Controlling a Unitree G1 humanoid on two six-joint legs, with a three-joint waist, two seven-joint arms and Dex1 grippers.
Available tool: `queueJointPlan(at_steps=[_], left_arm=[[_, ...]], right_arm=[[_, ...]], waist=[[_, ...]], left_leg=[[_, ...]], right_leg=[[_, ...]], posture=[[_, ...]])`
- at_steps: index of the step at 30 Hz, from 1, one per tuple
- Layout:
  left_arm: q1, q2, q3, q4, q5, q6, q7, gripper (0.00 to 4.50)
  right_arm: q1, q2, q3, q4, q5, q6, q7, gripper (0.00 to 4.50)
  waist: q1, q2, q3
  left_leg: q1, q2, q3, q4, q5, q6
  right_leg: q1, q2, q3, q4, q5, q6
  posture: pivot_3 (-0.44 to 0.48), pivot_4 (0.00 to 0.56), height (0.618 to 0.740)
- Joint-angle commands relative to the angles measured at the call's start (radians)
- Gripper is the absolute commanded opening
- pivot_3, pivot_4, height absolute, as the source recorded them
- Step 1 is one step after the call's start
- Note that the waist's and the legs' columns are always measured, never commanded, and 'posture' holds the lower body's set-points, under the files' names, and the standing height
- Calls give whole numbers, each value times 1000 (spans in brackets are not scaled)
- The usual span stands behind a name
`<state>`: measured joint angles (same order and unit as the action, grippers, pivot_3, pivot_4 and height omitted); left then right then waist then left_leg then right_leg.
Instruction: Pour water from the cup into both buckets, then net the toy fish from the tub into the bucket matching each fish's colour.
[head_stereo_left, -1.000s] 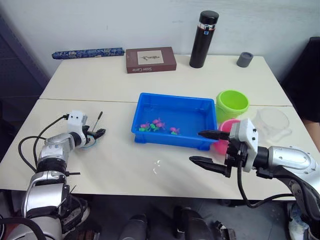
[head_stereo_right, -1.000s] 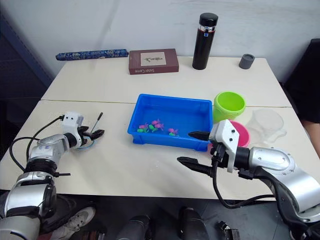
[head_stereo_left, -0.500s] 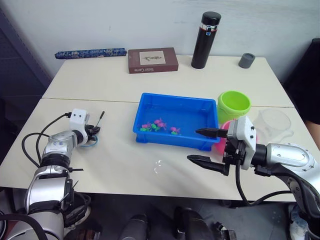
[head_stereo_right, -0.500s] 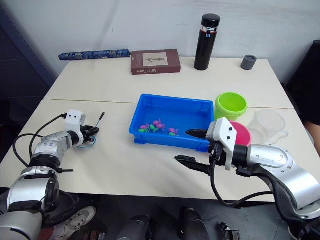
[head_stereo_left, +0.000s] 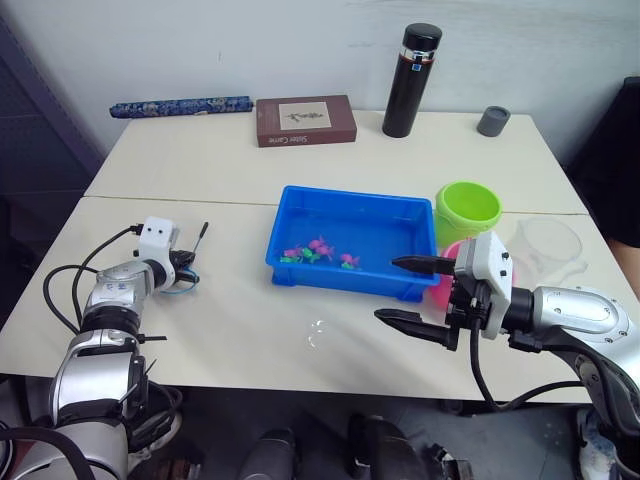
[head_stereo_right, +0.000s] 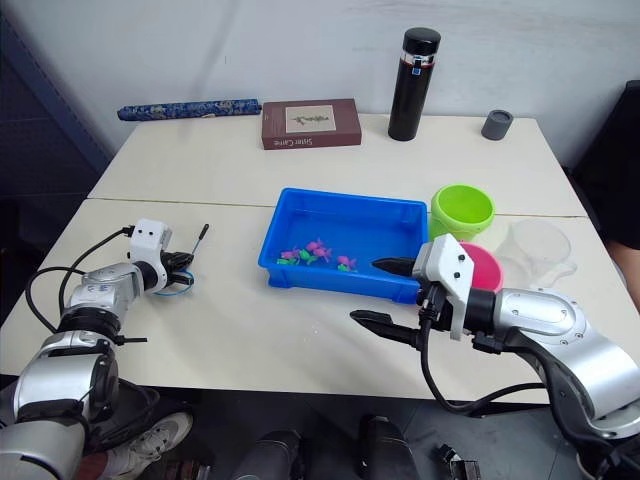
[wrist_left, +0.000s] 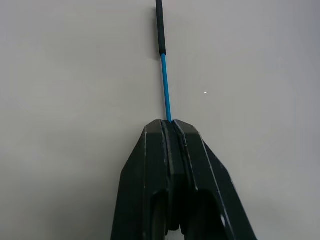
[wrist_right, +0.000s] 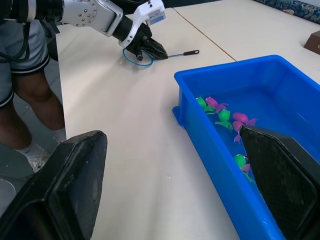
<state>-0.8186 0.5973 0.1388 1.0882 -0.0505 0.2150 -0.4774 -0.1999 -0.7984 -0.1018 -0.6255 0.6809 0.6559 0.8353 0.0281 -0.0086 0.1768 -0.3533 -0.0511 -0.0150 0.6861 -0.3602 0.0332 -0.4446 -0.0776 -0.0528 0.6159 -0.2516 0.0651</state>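
The brown rectangular book (head_stereo_left: 305, 120) at the 12 o'clock edge of the cream desk (head_stereo_left: 250, 330) carries pale lettering along its near edge, too small to read; the tall black thermos (head_stereo_left: 410, 80) has a banded label, also illegible. The shallow bright blue rectangular plastic tub (head_stereo_left: 352, 240) sits mid-desk, holding tiny pink and green plastic toy fish (head_stereo_left: 318, 250) clustered toward its 7 o'clock corner. At the tub's 3 o'clock stands the lime green round pail (head_stereo_left: 467, 210); the pink pail (head_stereo_right: 480, 268) is largely hidden behind the right gripper (head_stereo_left: 410, 292), whose jaws stand wide apart. The clear plastic measuring cup (head_stereo_left: 548, 245) is hard to make out. At 9 o'clock, the left gripper (wrist_left: 169, 125) has its jaws clamped on the light-blue-rimmed net (wrist_right: 150, 56), flat on the desk.
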Motion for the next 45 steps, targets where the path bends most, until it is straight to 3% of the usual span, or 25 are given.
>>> queueJointPlan(at_steps=[1, 8, 13, 18, 29, 45], left_arm=[[0, 60, 22, -87, -8, -20, -11, 87], [21, 156, 3, -413, -18, 4, -119, 87], [-10, 160, -113, -737, -116, 59, -438, 87], [-42, 105, -246, -879, -172, 118, -634, 87], [-86, -1, -446, -873, -164, 20, -910, 87], [-179, -142, -483, -763, -135, -85, -965, 87]], right_arm=[[-16, 3, -12, -15, 1, -19, -7, 4500], [-33, 5, -2, 13, -8, -27, 0, 4500], [-101, -1, -6, 72, 8, 14, -4, 4500], [-135, -23, 12, 96, 15, 59, 5, 4500], [-180, -69, 39, 52, 96, 265, -8, 4500], [-235, -23, 92, 29, 121, 342, -63, 4500]], waist=[[-1, -2, 1], [-3, -3, 1], [0, -4, 2], [1, -4, 2], [-5, -4, 2], [-1, -4, 2]], left_leg=[[0, 0, 0, 0, 0, 0], [-1, 1, 0, 0, 0, 0], [-2, 0, -2, 2, 0, 0], [-4, 0, -2, 3, -1, 1], [-4, 2, -1, 5, -1, 1], [-6, 1, -2, 10, -3, 4]], right_leg=[[0, 0, 0, 0, 0, 0], [-1, 0, 0, -1, 0, 0], [0, 0, -1, -2, 0, 0], [0, 0, -1, -3, 0, 0], [-1, 2, 0, -2, 0, 0], [0, 1, -1, -4, 0, 1]], posture=[[0, 150, 739], [0, 150, 739], [0, 150, 739], [0, 150, 739], [0, 150, 739], [0, 150, 739]])
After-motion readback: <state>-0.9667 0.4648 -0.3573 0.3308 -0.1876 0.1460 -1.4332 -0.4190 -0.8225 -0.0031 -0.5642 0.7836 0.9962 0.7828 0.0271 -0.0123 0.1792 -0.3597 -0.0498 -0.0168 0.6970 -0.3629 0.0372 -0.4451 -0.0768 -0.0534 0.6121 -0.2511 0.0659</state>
